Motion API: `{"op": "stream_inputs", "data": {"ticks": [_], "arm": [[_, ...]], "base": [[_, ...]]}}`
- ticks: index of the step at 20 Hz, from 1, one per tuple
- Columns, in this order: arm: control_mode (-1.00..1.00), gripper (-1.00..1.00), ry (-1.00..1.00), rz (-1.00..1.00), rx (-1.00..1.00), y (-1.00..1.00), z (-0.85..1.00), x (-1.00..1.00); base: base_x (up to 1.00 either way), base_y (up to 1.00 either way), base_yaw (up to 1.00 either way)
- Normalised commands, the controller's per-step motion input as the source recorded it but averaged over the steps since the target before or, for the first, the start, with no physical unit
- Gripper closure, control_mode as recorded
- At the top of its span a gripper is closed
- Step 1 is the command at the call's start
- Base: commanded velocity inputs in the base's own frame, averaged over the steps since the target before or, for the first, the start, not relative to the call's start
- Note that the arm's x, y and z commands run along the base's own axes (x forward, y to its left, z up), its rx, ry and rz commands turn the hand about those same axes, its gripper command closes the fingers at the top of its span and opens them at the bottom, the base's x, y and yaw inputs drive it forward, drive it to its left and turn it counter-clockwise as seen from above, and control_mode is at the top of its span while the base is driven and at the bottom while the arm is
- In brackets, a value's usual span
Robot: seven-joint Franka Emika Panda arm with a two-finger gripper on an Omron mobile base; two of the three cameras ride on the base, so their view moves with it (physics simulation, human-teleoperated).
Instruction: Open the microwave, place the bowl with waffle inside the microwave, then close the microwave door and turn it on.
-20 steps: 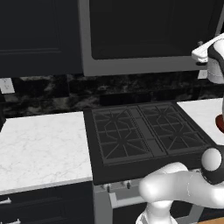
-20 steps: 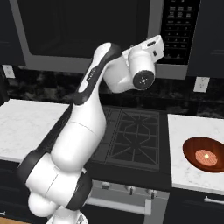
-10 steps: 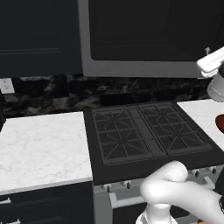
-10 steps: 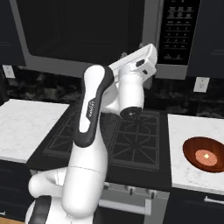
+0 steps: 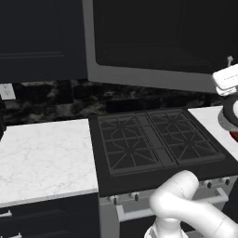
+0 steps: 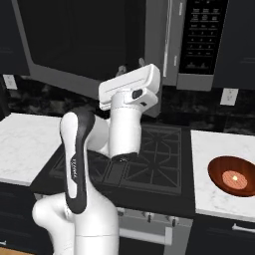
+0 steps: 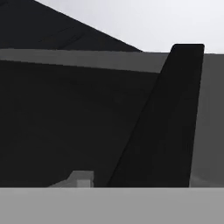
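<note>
Nearest the base, in the right base view, the white arm (image 6: 82, 164) rises over the front of the stove (image 6: 144, 164) and bends up to a white hand held level in front of the microwave. On the right, the bowl (image 6: 233, 176) sits on the white marble tabletop (image 6: 216, 194), beside the stove and well apart from the hand; it is reddish-brown, upright, with a pale round piece in its middle. In the left base view a red sliver of the bowl shows at the right edge, and a second stretch of tabletop (image 5: 42, 153) lies left of the black burner grates. Above the stove, the tool (image 6: 130, 65) points up and back toward the door (image 6: 74, 45), its two small grey tips just showing over the top of the hand, close to the door's free edge; I cannot tell whether the tool is open or closed, or whether it touches anything. The door, a dark glass panel with a grey border, stands swung out from the microwave (image 6: 189, 45), whose control panel (image 6: 201, 35) faces forward on the right. In the hand view a long black bar handle (image 7: 168, 127) runs up at a slant against the dark glass, with a grey strip of frame across the top. Behind all this are a dark speckled backsplash and dark cabinet doors (image 5: 42, 37).
</note>
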Motion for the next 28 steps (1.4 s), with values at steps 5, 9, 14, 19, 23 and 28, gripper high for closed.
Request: {"op": "stream_inputs", "data": {"ticks": [5,9,14,19,23,28], "arm": [[-1.00,-1.00,-0.15,0.39,-0.39,-0.24,-0.04,-1.00],[-1.00,-1.00,-0.24,0.30,-0.30,-0.54,0.00,-1.00],[-1.00,-1.00,-0.35,0.24,-0.36,-0.73,0.01,-1.00],[-1.00,-1.00,-0.51,0.15,-0.34,-0.97,0.00,-1.00],[-1.00,-1.00,-0.52,0.08,-0.31,-1.00,0.00,-1.00],[-1.00,-1.00,-0.37,0.05,-0.37,-1.00,0.00,-1.00]], "base": [[0.00,0.00,0.00],[0.00,0.00,0.00],[0.00,0.00,0.00],[0.00,0.00,0.00],[0.00,0.00,0.00],[0.00,0.00,0.00]]}}
